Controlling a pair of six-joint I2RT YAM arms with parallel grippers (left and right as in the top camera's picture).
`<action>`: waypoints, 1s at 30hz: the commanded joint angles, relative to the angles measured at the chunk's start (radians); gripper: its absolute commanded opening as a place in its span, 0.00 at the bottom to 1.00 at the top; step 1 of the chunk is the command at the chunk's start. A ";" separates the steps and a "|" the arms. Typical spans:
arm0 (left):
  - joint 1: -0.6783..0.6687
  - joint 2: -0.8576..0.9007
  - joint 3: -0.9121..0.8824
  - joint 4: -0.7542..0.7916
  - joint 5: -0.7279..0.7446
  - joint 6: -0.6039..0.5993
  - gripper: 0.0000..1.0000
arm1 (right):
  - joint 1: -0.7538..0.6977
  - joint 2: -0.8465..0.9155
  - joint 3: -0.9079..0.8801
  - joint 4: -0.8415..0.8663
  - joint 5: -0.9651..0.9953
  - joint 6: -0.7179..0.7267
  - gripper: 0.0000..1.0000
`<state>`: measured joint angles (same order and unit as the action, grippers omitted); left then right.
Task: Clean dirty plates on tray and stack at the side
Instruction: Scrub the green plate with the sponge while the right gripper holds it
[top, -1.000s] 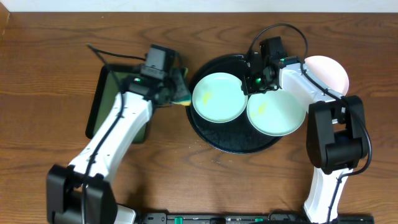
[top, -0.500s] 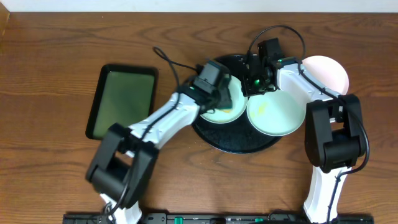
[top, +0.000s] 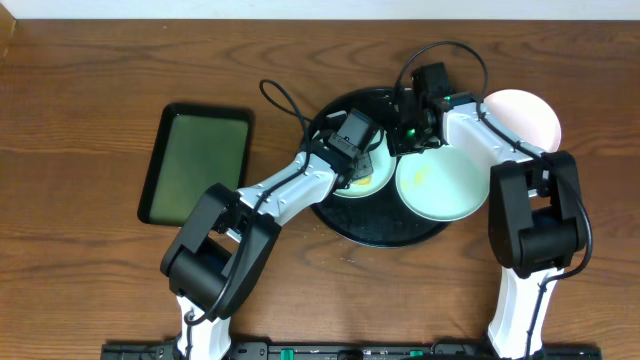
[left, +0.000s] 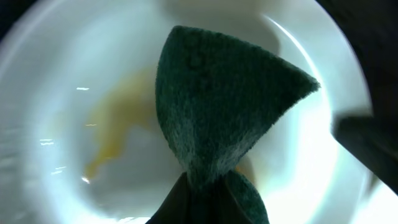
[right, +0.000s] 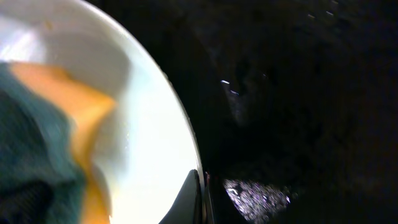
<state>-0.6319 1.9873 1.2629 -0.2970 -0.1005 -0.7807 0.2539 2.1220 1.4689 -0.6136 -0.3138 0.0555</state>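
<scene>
One smeared plate (left: 74, 81): left pincer (left: 202, 193) pinches a green sponge (left: 224, 106) against it, right pincer (right: 202, 186) nips its rim.

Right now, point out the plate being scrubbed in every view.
Overhead: plate on the left half of the tray, mostly under the left gripper.
Left wrist: fills the frame.
Right wrist: left side.
Shared landmark: green sponge on it in both wrist views.

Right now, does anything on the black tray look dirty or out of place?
Yes. Yellowish smears soil both plates on the tray: the plate under the sponge in the left claw, and the mint plate beside it.
</scene>
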 joint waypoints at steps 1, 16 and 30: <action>0.035 0.013 -0.015 -0.062 -0.312 0.081 0.07 | 0.005 0.010 -0.012 -0.004 0.035 -0.013 0.01; 0.032 -0.094 -0.015 0.018 -0.036 0.102 0.08 | 0.006 0.010 -0.025 0.000 0.037 -0.013 0.01; 0.031 0.007 -0.015 0.117 0.050 -0.048 0.08 | 0.010 0.010 -0.025 0.000 0.037 -0.012 0.01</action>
<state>-0.6041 1.9369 1.2549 -0.1795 -0.0479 -0.8116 0.2600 2.1220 1.4612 -0.6090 -0.3092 0.0559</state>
